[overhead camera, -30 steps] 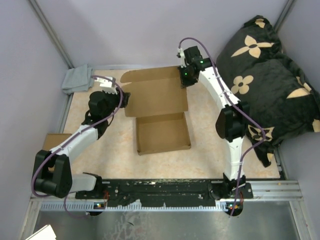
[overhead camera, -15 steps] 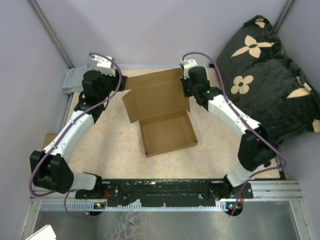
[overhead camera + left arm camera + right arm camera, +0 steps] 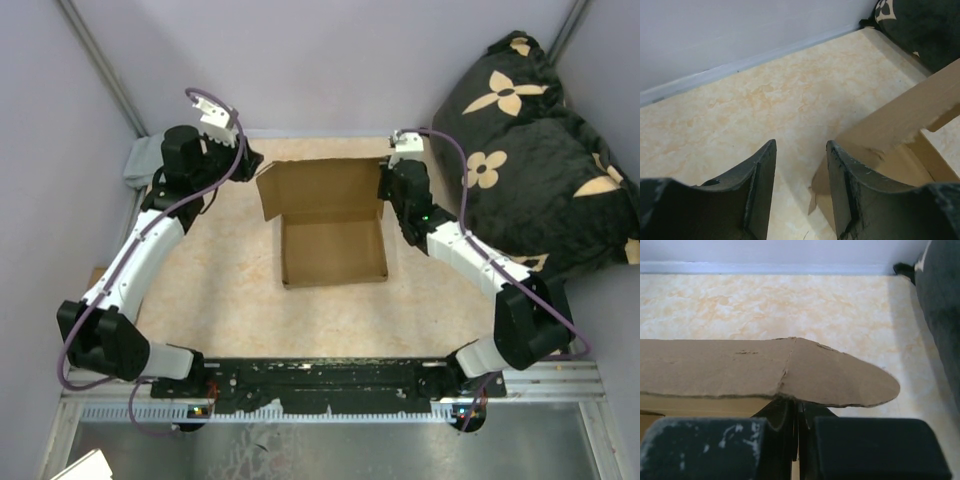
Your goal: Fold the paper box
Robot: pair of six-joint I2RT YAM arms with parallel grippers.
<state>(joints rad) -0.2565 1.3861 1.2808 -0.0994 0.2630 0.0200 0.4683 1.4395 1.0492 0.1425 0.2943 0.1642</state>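
Observation:
The paper box (image 3: 333, 252) lies mid-table as a brown cardboard tray, its lid panel (image 3: 322, 188) raised at the far side. My right gripper (image 3: 385, 192) is shut on the lid's right edge. In the right wrist view the jaws (image 3: 799, 410) pinch the cardboard just under a rounded flap (image 3: 790, 371). My left gripper (image 3: 250, 160) hangs open beside the lid's far left corner. Its fingers (image 3: 762, 170) show only bare floor between them, and the box's edge (image 3: 900, 112) lies to their right.
A grey cloth (image 3: 140, 160) sits in the far left corner. A black pillow with tan flowers (image 3: 520, 150) fills the right side. The back wall (image 3: 740, 30) stands close behind the left gripper. A small cardboard piece (image 3: 96, 272) peeks out at the left edge.
The left gripper has opened, come off the lid and risen. The right gripper has lifted the lid's edge, and the box has shifted and squared up.

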